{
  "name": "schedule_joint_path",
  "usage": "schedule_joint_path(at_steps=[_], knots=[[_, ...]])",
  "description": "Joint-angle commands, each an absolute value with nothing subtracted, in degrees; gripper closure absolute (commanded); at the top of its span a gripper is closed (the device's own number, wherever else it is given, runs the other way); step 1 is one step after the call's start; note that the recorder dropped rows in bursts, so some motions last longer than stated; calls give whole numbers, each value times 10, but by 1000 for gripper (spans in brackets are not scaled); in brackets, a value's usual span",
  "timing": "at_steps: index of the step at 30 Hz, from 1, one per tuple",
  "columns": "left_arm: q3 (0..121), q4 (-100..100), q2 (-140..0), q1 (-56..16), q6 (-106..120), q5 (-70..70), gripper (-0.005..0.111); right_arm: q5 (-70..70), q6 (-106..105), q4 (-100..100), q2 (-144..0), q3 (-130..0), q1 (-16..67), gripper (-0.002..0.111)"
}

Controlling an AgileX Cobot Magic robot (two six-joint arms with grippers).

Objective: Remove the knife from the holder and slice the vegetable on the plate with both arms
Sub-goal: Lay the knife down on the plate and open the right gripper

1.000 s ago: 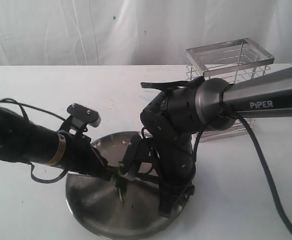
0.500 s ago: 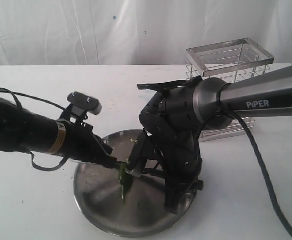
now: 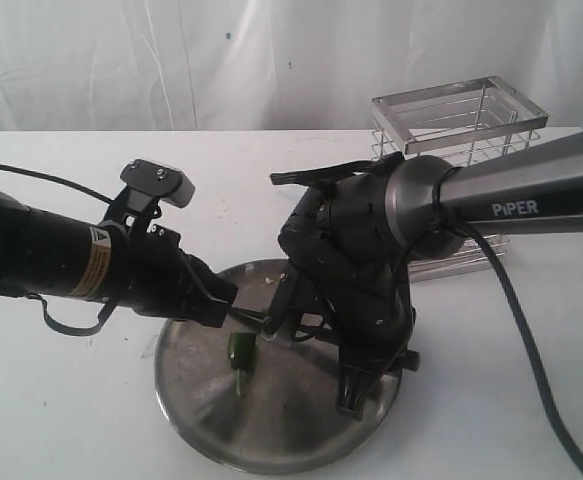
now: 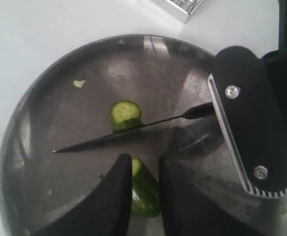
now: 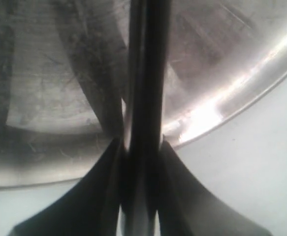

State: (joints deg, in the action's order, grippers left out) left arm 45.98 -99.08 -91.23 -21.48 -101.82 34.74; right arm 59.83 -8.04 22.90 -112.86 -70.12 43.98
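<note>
On the steel plate [image 4: 45,113] the green vegetable lies cut. A round slice [image 4: 125,112] rests beyond the knife [image 4: 109,141], and the longer piece [image 4: 144,189] lies below the fingers of my left gripper [image 4: 144,162]. Those jaws stand slightly apart above it, open. My right gripper [image 5: 142,143] is shut on the knife's black handle [image 5: 148,73], and the dark blade stretches across the plate just above the pieces. In the exterior view the left gripper [image 3: 233,312] and right gripper [image 3: 279,318] meet over the plate [image 3: 201,420], with the vegetable [image 3: 240,352] below them.
The wire holder [image 3: 458,130] stands at the back right, behind the right arm marked PIPER [image 3: 531,205]. Small green scraps [image 4: 79,84] lie on the plate. White table [image 3: 51,420] surrounds the plate, and a white curtain closes off the back.
My left gripper has risen, and its jaws have parted from the vegetable piece. The plate and the right arm have shifted a little to the right.
</note>
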Motion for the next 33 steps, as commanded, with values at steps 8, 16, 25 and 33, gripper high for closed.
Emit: schedule_joint_path(at_steps=[8, 16, 25, 33], knots=[[452, -999, -906, -214, -1034, 348, 66, 537, -46, 182, -1066, -702, 439, 108], [452, -999, -906, -214, -1041, 375, 66, 487, -55, 54, -1066, -691, 392, 108], [452, -999, -881, -214, -1046, 376, 66, 485, -182, -172, -1090, -681, 335, 108], [452, -999, -839, -214, -1069, 372, 66, 457, -178, -177, -1108, -677, 331, 73]])
